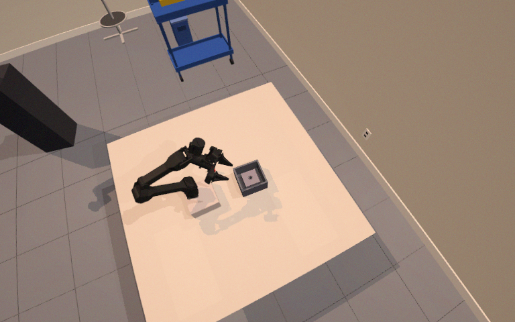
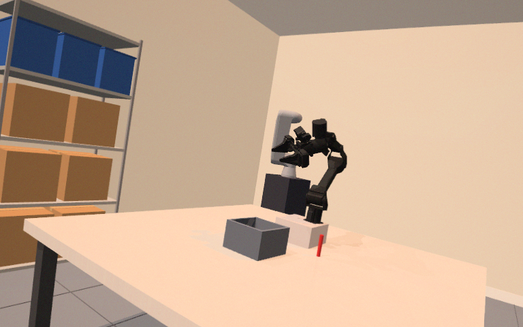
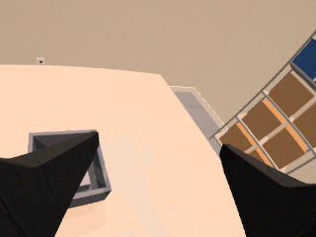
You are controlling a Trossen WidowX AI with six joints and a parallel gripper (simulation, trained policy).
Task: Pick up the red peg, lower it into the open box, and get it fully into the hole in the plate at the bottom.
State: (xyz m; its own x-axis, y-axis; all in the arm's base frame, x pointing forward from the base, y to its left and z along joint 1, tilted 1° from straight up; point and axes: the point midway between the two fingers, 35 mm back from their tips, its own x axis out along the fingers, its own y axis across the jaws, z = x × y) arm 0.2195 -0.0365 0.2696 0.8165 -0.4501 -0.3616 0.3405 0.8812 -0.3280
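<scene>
The red peg (image 1: 214, 170) (image 2: 320, 245) stands nearly upright on the table; in the top view the arm hides most of it, and the wrist view does not show it. The open grey box (image 1: 255, 189) (image 2: 240, 238) (image 3: 89, 198) stands beside it. The pale plate (image 1: 245, 182) with a dark central hole lies at the bottom of the box. My gripper (image 1: 229, 172) (image 2: 276, 154) (image 3: 161, 144) is open and empty, well above the table. Its fingers point outward over the table rather than straight down. In the wrist view the left finger covers part of the box.
The arm's pale base block (image 1: 205, 208) (image 2: 293, 229) is close to the peg and box. The table (image 1: 304, 223) (image 2: 366, 285) (image 3: 133, 104) carries them all. A shelf with blue bins and brown boxes (image 2: 30, 175) (image 3: 290, 93), and a blue cart (image 1: 203, 53), stand beyond the table.
</scene>
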